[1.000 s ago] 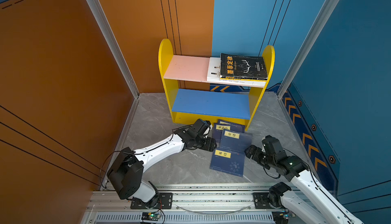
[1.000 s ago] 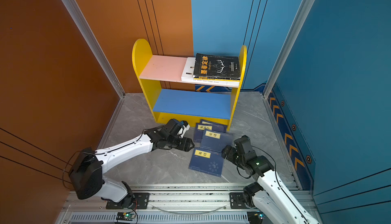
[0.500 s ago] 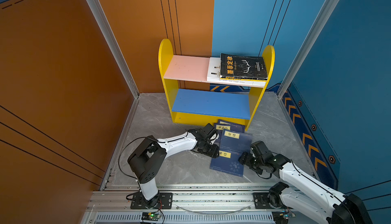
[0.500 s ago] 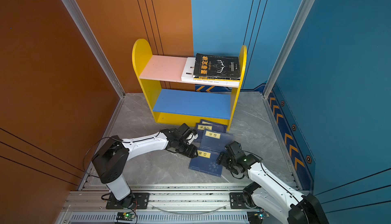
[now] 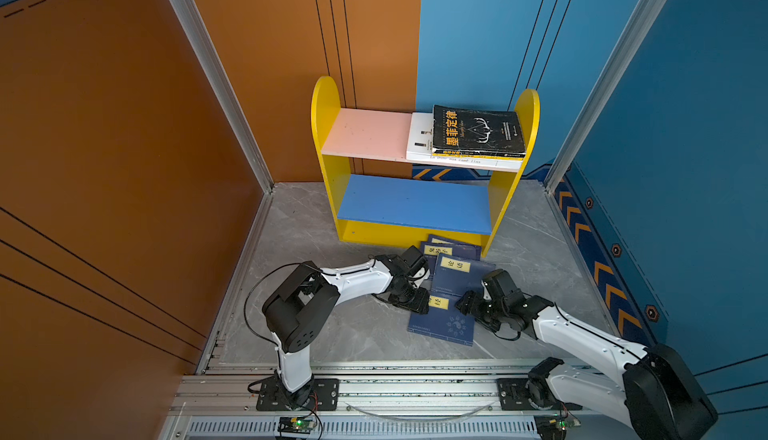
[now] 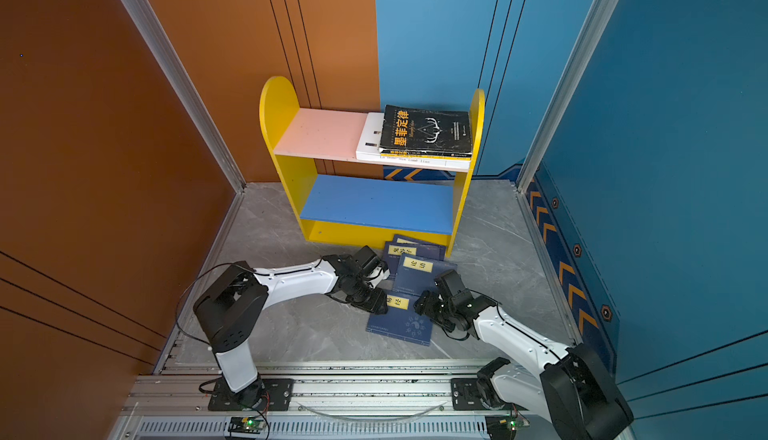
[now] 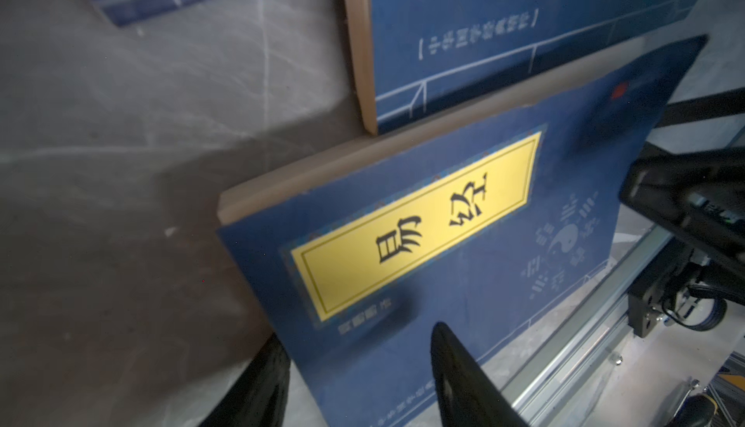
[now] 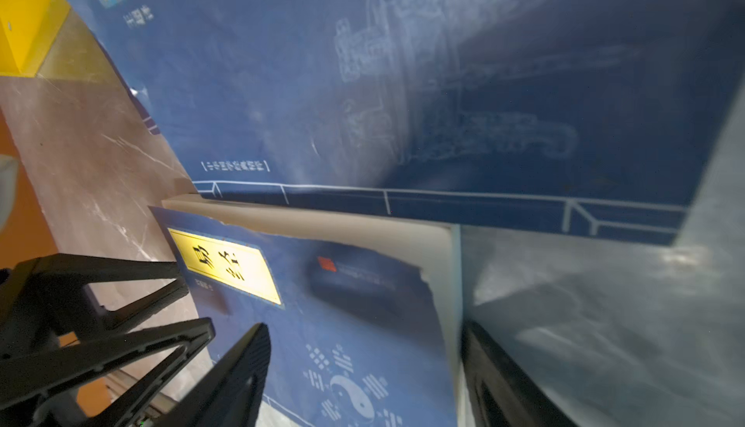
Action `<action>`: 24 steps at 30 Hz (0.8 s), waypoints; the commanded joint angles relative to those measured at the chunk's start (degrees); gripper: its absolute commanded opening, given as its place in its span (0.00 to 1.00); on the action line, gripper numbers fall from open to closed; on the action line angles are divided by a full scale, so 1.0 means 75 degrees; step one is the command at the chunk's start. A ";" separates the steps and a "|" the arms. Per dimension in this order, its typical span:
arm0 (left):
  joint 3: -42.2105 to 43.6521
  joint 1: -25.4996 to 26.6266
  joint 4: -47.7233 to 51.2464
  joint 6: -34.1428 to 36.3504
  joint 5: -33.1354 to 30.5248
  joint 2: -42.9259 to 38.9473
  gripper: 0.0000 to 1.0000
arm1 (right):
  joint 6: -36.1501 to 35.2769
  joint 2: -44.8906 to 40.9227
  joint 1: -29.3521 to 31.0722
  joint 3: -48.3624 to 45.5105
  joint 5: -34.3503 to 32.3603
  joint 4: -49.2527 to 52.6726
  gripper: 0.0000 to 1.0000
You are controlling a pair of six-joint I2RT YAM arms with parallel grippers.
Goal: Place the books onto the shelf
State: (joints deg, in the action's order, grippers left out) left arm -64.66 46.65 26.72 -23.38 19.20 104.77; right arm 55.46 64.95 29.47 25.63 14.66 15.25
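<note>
Front navy book (image 5: 444,326) bracketed at both side edges.
Left tool (image 7: 358,336) gapes across its 9 o'clock edge, right tool (image 8: 365,326) across 3 o'clock, neither clamped; bare counter (image 5: 353,334) toward 7 o'clock.

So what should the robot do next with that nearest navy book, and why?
Probably close both tools onto the nearest navy book. The left tool and right tool each straddle an opposite edge of it, one finger over the cover, with visible gaps, so it does not look pinched yet. Lifting toward the shelf now would likely drop it.
</note>
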 commanded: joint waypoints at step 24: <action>0.0269 -0.1284 -0.1014 -0.1043 0.0705 -0.0255 0.48 | 0.0314 0.0138 0.0195 0.1583 0.0296 0.0873 0.28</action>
State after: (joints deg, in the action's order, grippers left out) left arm -63.29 37.95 20.45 -30.13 22.44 105.21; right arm 57.91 65.65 30.50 35.33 17.78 20.05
